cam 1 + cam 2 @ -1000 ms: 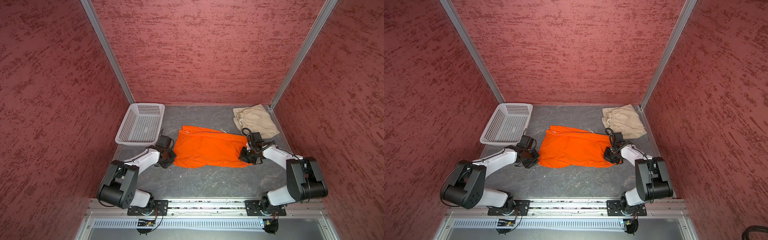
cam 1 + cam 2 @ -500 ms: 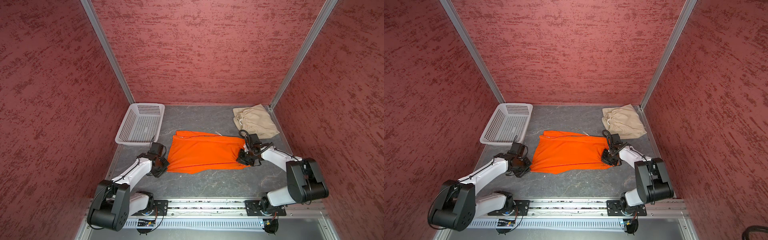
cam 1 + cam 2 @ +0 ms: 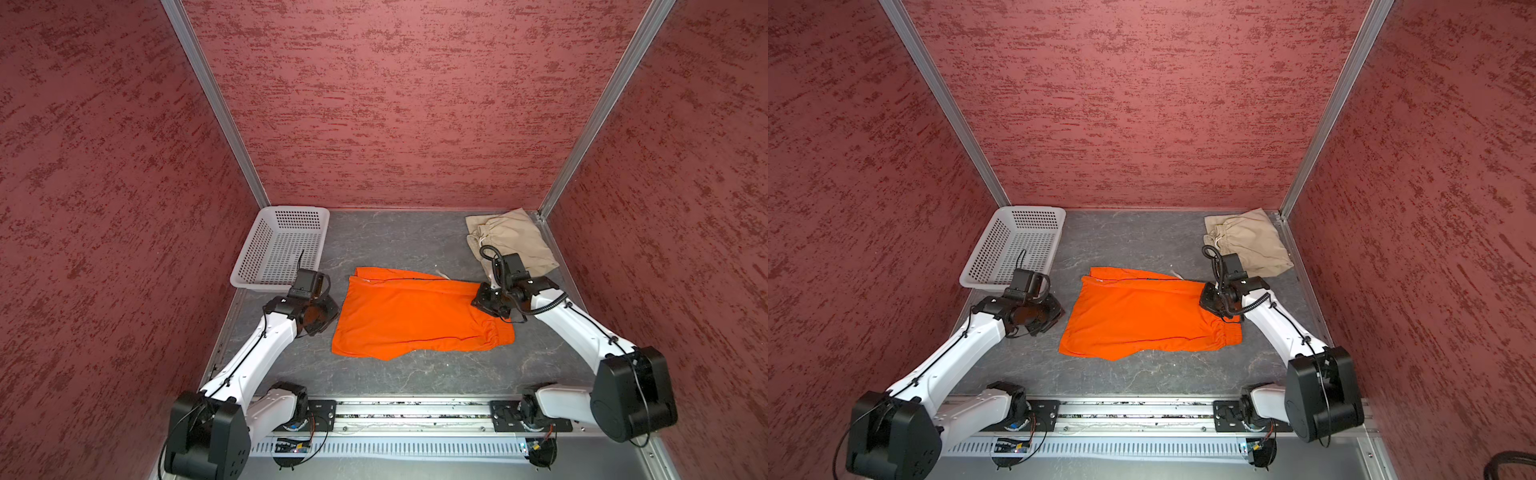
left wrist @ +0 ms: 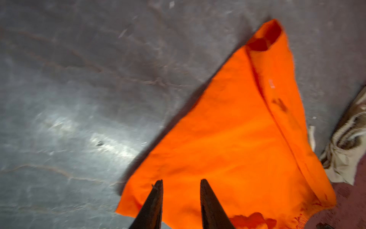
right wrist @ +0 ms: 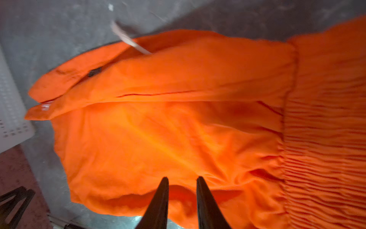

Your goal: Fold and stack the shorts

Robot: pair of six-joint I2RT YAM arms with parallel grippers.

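Left tool [image 4: 181,180], lower centre, stands parted and empty beside the orange shorts [image 4: 237,138]; my right tool [image 5: 182,177] narrowly parted over them; white hem mark [image 5: 45,107] unreadable

The grey tabletop [image 3: 395,241] carries flat orange shorts [image 3: 415,320] mid-table, beige shorts [image 3: 519,241] far right, white basket [image 3: 254,249] far left.

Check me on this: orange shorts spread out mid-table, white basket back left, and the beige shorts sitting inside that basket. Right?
One thing is off: the beige shorts lie on the table in the back right corner, not inside the white basket, as both top views show. The orange shorts in the middle and the basket back left are correct.
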